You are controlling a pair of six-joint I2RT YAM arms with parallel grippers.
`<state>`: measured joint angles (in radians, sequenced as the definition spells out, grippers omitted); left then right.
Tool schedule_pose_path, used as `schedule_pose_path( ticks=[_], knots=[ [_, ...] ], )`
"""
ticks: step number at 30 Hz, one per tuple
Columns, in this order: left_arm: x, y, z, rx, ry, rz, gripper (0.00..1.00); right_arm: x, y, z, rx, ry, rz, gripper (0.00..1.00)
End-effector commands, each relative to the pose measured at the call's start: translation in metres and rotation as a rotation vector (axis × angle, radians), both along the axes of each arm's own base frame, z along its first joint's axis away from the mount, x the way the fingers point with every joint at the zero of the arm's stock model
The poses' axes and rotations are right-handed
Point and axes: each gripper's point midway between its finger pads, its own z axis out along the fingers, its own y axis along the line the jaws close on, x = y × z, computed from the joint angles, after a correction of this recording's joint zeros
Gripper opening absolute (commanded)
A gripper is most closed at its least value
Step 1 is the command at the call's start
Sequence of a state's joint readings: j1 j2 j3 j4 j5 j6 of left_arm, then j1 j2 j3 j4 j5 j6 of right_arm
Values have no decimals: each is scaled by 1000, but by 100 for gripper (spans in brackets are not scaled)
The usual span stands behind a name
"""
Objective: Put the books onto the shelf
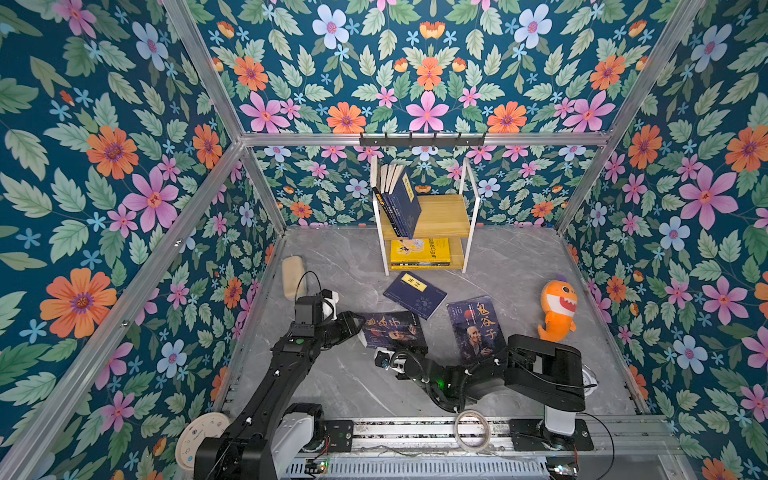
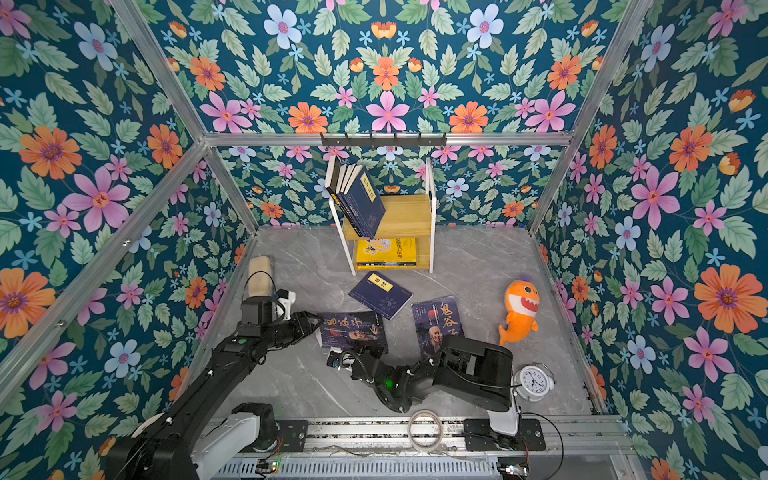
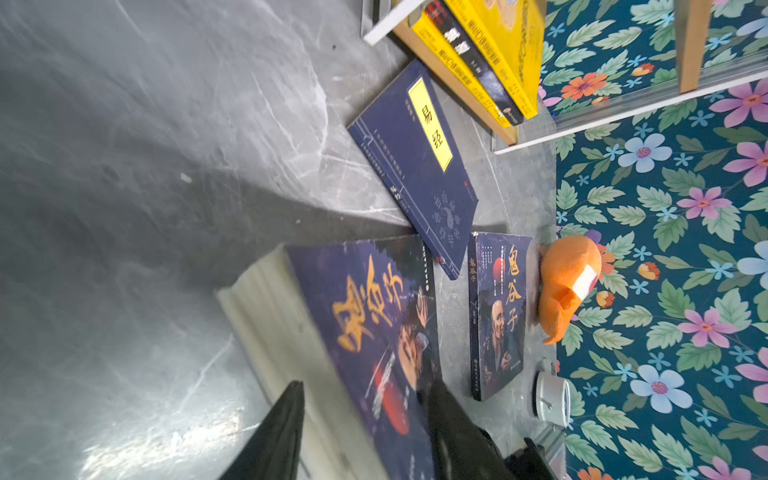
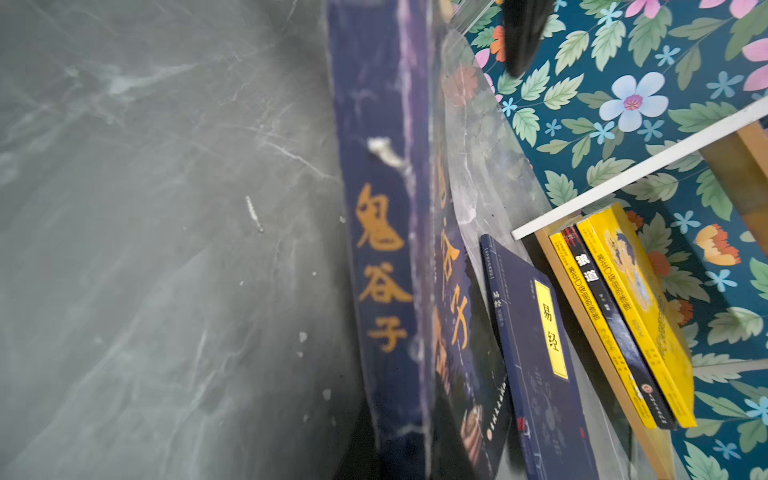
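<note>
Left tool [image 3: 365, 386] fingers [image 3: 282, 424] stand spread astride the short end of the gold-title book [image 1: 392, 330], whose long axis runs along the table's front edge. The right tool [image 1: 384, 359] sits at its spine side, grip unclear. Behind it, the shelf [image 1: 444, 212] stands at the back edge.

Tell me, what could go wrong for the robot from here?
The left end effector straddles just one edge of the dark book, so it could slip or bend. The blue book lies close beside it and might get dragged. The leaning books on the shelf could topple if bumped.
</note>
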<state>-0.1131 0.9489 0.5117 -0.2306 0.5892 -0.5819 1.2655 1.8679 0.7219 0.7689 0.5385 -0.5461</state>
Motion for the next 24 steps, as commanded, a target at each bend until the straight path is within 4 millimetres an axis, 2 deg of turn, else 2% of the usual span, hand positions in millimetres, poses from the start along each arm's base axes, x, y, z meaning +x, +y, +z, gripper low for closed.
schedule_pose_path(
  ticks=[1, 5, 9, 10, 11, 16, 18, 24],
  knots=[
    [8, 10, 14, 87, -103, -7, 59, -10, 2, 4, 31, 54, 29, 0],
    [22, 26, 32, 190, -203, 25, 67, -14, -3, 15, 22, 56, 30, 0],
    [30, 34, 49, 281, -305, 10, 77, -20, -9, 36, 35, 53, 32, 0],
    [31, 35, 52, 301, -322, 8, 79, -20, -12, 35, 17, 52, 30, 0],
    [32, 37, 53, 319, -335, 6, 82, -20, -15, 55, 42, 36, 26, 0],
    [35, 40, 60, 366, -391, -11, 89, -22, -34, 99, 9, -15, 32, 0],
    [37, 41, 60, 376, -407, -8, 90, -21, -44, 124, 5, -56, 33, 0],
    [37, 38, 65, 358, -430, -22, 98, 0, -84, 165, -77, -106, -36, 0]
  ],
)
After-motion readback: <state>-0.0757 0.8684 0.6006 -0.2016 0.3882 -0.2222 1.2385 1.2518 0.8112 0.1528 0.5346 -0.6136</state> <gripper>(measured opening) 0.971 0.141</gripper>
